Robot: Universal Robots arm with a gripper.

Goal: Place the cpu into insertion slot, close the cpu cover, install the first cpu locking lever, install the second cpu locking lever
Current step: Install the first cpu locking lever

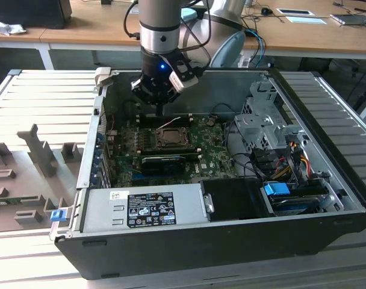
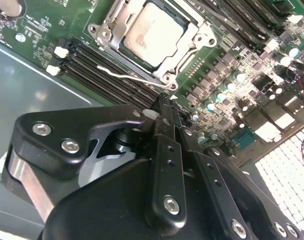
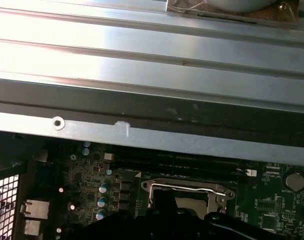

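Note:
The cpu (image 2: 153,34) lies silver side up in the insertion slot (image 1: 169,138) on the green motherboard inside the open computer case. The cpu cover (image 2: 194,46) is down around it, and the chip shows through its window. A thin wire locking lever (image 2: 126,76) runs along one side of the socket, its free end standing out from the frame; it shows along the socket edge (image 3: 187,186) in the first wrist view too. My gripper (image 1: 161,110) hangs just above the socket's far edge. Its black fingers (image 2: 164,135) are shut together with nothing between them.
Black memory slots (image 2: 99,67) run beside the socket. A black card (image 1: 165,161) lies in front of the socket. The power supply (image 1: 144,208) fills the case front, and a drive cage with cables (image 1: 270,129) stands on the exterior view's right. The case wall (image 3: 152,135) is close behind.

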